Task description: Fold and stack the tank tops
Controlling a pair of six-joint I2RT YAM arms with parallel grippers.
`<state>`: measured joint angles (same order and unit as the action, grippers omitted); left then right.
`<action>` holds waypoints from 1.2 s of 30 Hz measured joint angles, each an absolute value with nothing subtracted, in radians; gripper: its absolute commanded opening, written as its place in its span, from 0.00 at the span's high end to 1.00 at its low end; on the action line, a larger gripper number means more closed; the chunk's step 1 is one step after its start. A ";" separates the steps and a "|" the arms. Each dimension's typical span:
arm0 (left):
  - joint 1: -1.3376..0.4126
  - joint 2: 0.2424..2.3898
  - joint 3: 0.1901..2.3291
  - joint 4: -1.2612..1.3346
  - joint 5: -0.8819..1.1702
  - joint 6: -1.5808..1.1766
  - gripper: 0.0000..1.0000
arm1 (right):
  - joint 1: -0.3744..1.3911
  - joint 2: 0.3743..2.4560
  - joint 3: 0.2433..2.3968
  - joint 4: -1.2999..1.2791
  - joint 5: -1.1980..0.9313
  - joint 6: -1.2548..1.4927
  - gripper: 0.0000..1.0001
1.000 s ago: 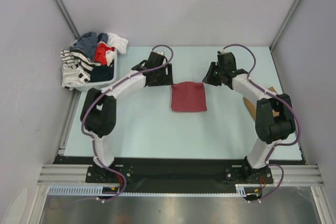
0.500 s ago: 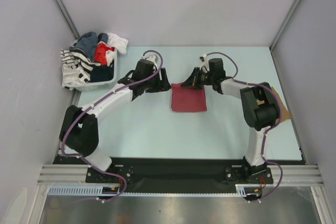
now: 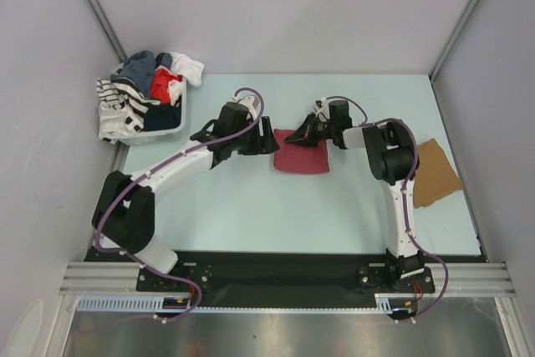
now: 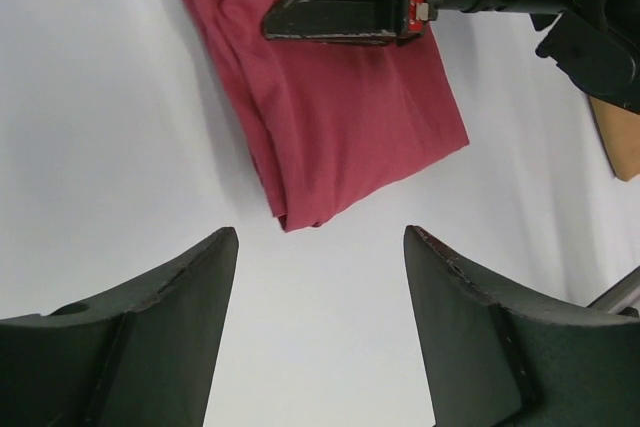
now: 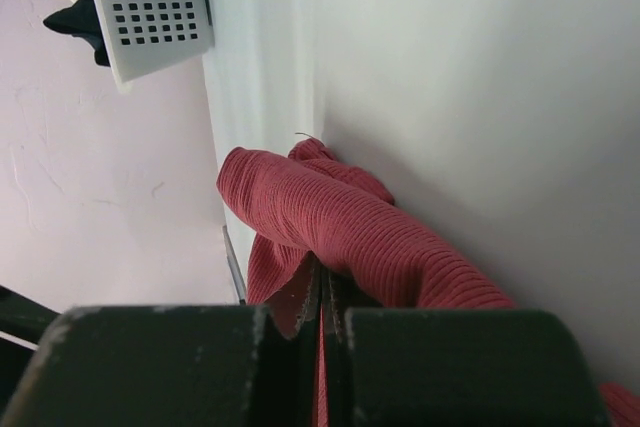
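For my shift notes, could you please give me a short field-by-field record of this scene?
maroon tank top: folded, flat at the centre of the table
tan tank top: lying near the table's right edge
basket: far left corner, heaped with mixed clothes
left gripper: open, empty, beside the maroon tank top's left edge
right gripper: shut, pinching the maroon tank top's far edge

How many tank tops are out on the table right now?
2: the maroon one mid-table, the tan one near the right edge. Others may be hidden in the basket pile.
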<state>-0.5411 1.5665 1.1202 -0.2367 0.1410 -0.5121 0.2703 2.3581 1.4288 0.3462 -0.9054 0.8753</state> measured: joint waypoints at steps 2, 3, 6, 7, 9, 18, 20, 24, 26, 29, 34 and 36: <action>-0.557 1.589 1.122 -0.213 0.151 -0.512 0.27 | 0.270 2.356 1.427 0.348 -0.903 0.879 1.00; -0.564 1.604 1.125 -0.202 0.159 -0.512 0.27 | 0.270 2.353 1.425 0.348 -0.901 0.879 1.00; -0.581 1.659 1.147 -0.185 0.176 -0.514 0.28 | 0.270 2.339 1.424 0.333 -0.893 0.876 1.00; -0.584 1.674 1.154 -0.181 0.181 -0.514 0.29 | 0.270 2.332 1.425 0.322 -0.888 0.872 1.00; -0.592 1.701 1.169 -0.165 0.196 -0.516 0.34 | 0.270 2.318 1.433 0.297 -0.879 0.862 1.00; -0.616 1.806 1.209 -0.020 0.266 -0.540 0.47 | 0.271 2.334 1.525 0.270 -0.850 0.872 1.00; -0.617 1.847 1.213 0.023 0.292 -0.548 0.47 | 0.271 2.362 1.547 0.266 -0.844 0.876 1.00; -0.617 1.929 1.211 0.085 0.328 -0.570 0.51 | 0.271 2.426 1.585 0.245 -0.840 0.883 1.00; -0.617 1.951 1.197 0.099 0.319 -0.577 0.52 | 0.271 2.435 1.599 0.239 -0.850 0.885 1.00; -0.616 1.951 1.110 0.163 0.295 -0.589 0.52 | 0.270 2.436 1.614 0.216 -0.847 0.873 1.00; -0.613 1.913 0.974 0.347 0.292 -0.615 0.49 | 0.269 2.443 1.639 0.178 -0.851 0.855 1.00; -0.613 1.896 0.920 0.420 0.297 -0.625 0.48 | 0.268 2.443 1.640 0.174 -0.854 0.851 1.00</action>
